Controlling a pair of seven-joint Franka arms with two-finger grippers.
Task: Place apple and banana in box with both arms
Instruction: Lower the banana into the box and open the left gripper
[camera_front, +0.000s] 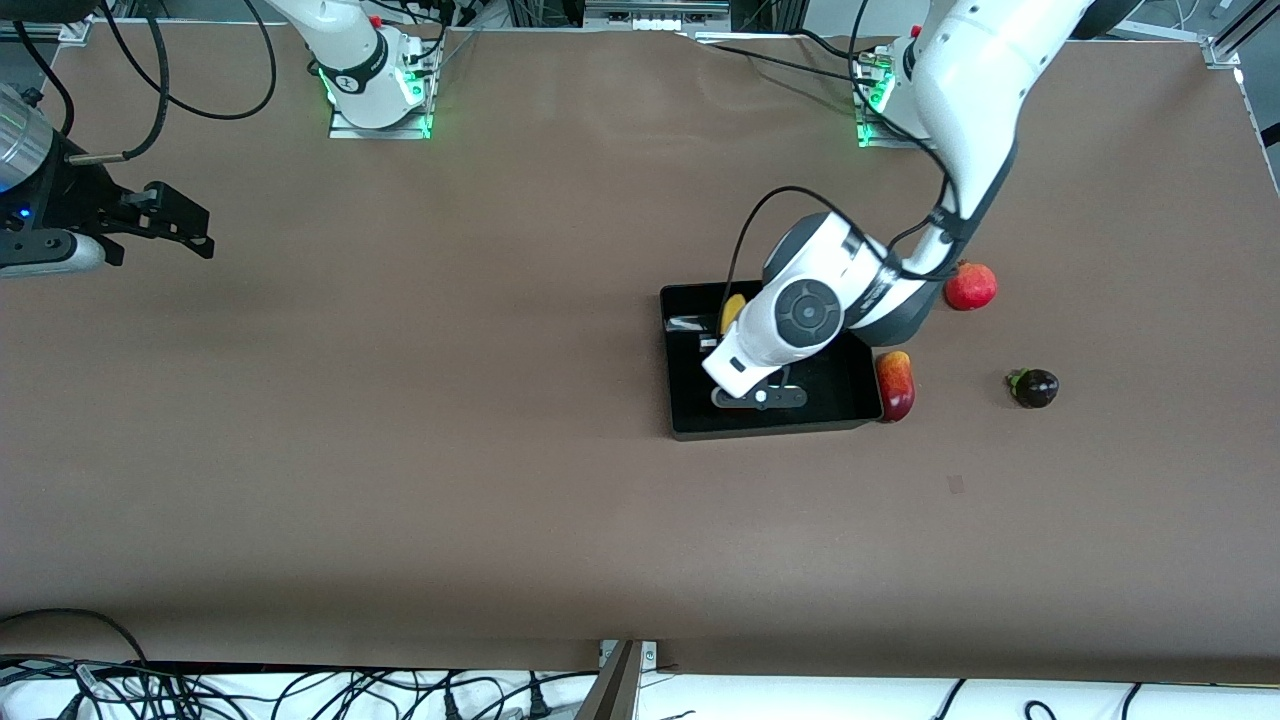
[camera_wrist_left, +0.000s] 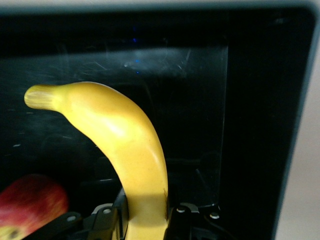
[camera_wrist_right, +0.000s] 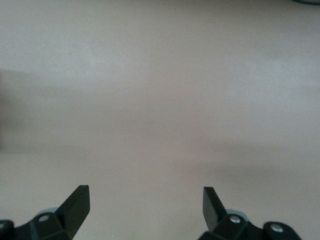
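The black box (camera_front: 690, 428) sits mid-table toward the left arm's end. My left gripper (camera_wrist_left: 147, 220) is down inside it, shut on the yellow banana (camera_wrist_left: 115, 135), whose stalk end points away from the fingers over the box floor (camera_wrist_left: 200, 100). In the front view only a bit of the banana (camera_front: 732, 312) shows past the left wrist. The red apple (camera_wrist_left: 30, 202) lies in the box beside the left gripper; the arm hides it in the front view. My right gripper (camera_front: 185, 225) is open and empty over bare table at the right arm's end (camera_wrist_right: 145, 200).
A red-yellow mango-like fruit (camera_front: 895, 385) lies against the box's outer wall. A red pomegranate (camera_front: 970, 286) and a dark purple fruit (camera_front: 1033, 387) lie on the table toward the left arm's end. Cables run along the table's near edge.
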